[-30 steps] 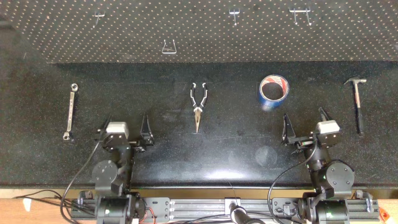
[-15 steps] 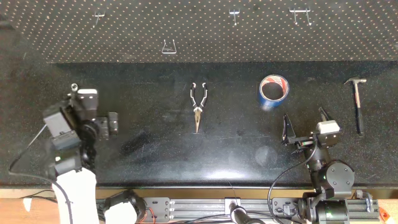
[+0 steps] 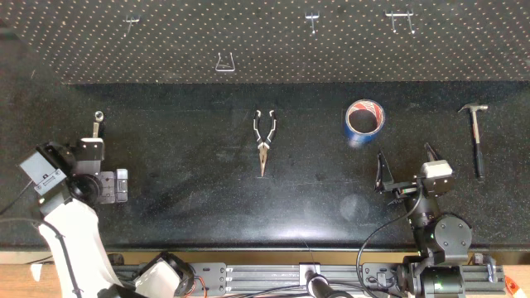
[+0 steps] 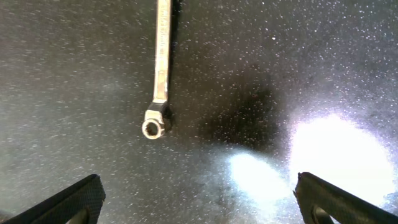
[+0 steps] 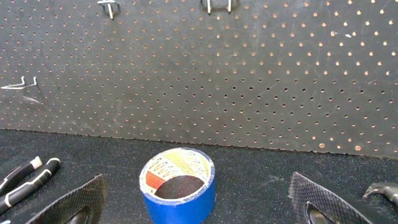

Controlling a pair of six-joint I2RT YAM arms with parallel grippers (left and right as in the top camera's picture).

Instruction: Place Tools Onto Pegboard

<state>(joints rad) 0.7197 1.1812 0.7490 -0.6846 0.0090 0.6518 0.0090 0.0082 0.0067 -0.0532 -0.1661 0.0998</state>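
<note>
Wrench (image 4: pixel 160 62) on table (image 4: pixel 323 56), near left gripper (image 4: pixel 198 190)

I can read no text, number or sign anywhere in my views. The tape roll (image 5: pixel 178 205) on the right side of the desk (image 3: pixel 207 190) carries yellow and red print round the inside of its core, but no letter of it comes out legibly for me. The shank of the wrench (image 4: pixel 162 56) on the left bears stamped marking too blurred for me to read.
</note>
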